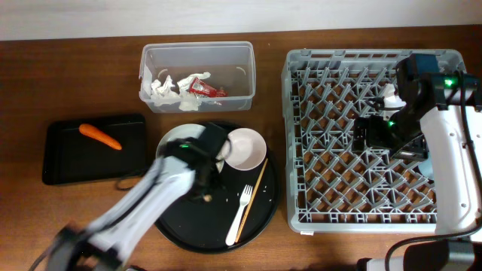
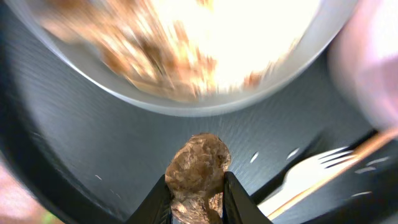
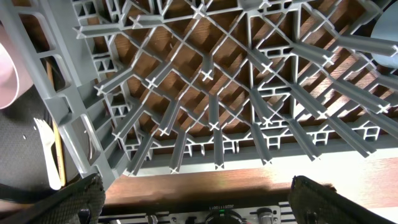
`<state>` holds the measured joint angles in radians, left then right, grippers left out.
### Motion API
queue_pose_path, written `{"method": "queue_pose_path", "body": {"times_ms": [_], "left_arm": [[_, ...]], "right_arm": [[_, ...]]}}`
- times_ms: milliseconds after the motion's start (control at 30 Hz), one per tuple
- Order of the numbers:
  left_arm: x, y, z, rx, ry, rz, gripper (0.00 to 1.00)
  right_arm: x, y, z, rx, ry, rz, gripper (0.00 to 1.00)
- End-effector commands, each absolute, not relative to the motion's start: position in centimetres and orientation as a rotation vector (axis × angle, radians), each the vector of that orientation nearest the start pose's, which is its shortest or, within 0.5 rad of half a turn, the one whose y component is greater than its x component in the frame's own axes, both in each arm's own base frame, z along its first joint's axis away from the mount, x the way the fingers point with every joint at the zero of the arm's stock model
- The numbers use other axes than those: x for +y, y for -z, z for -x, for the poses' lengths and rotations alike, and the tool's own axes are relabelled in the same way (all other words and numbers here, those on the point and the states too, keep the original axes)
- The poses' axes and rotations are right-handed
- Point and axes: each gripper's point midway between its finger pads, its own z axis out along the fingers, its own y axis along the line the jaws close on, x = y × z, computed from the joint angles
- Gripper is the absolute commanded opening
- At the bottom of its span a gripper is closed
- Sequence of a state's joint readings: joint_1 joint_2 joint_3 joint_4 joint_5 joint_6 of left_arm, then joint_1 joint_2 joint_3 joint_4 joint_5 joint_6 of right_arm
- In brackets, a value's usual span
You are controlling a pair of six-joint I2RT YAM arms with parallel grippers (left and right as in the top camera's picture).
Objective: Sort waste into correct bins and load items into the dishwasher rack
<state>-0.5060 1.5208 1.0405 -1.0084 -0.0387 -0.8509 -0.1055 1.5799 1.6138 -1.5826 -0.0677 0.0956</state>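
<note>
Found the left jaws clamped on the pit, holding it low over the round tray, just beside the plate. Could not judge contact with the tray from the blurred left-wrist view. Saw the right jaws spread wide and empty above the rack, gripping nothing. Noted scraps smeared across the plate, the bowl just beside it, and the fork and chopstick lying side by side on the round tray. Counted as done: tissue and wrapper in the tub, and carrot on the black tray. Took a partly hidden white shape inside the rack for the white cup, and a pale blue curve at the rack's far side for the blue cup. Judged the job roughly half through. Reckoned pit and scraps yet to be binned, and plate, bowl, fork and chopstick yet to be racked. Expected the scraps to need tipping off before racking the plate.
</note>
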Motion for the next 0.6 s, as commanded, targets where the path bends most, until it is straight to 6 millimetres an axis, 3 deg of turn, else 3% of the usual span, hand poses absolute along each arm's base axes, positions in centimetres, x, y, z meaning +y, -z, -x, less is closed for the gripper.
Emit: {"method": "queue_pose_path", "body": {"times_ms": [0, 67, 200, 333, 400, 467, 567], "left_arm": [[-6.6, -13.1, -27.9, 2.701, -0.006, 0.677, 0.09], [-2.8, -14.1, -29.5, 2.610, -0.014, 0.780, 0.08], [5.6, -14.4, -32.1, 2.424, -0.056, 1.049, 0.08], [13.3, -13.0, -32.9, 2.264, -0.113, 1.298, 0.08], [15.5, -11.5, -33.1, 2.240, -0.138, 1.369, 0.08], [17.5, -9.3, -33.1, 2.238, -0.164, 1.441, 0.14], [18.5, -7.0, -32.9, 2.257, -0.125, 1.507, 0.31]], "right_arm": [[-1.9, -20.6, -26.8, 3.085, -0.102, -0.298, 0.98], [-1.9, -20.6, -26.8, 3.086, -0.102, -0.298, 0.98], [-1.9, -20.6, -26.8, 3.086, -0.102, -0.298, 0.98], [-1.9, -20.6, -26.8, 3.086, -0.102, -0.298, 0.98], [-1.9, -20.6, -26.8, 3.086, -0.102, -0.298, 0.98], [-1.9, -20.6, -26.8, 3.086, -0.102, -0.298, 0.98], [-1.9, -20.6, -26.7, 3.089, -0.102, -0.299, 0.98]]}}
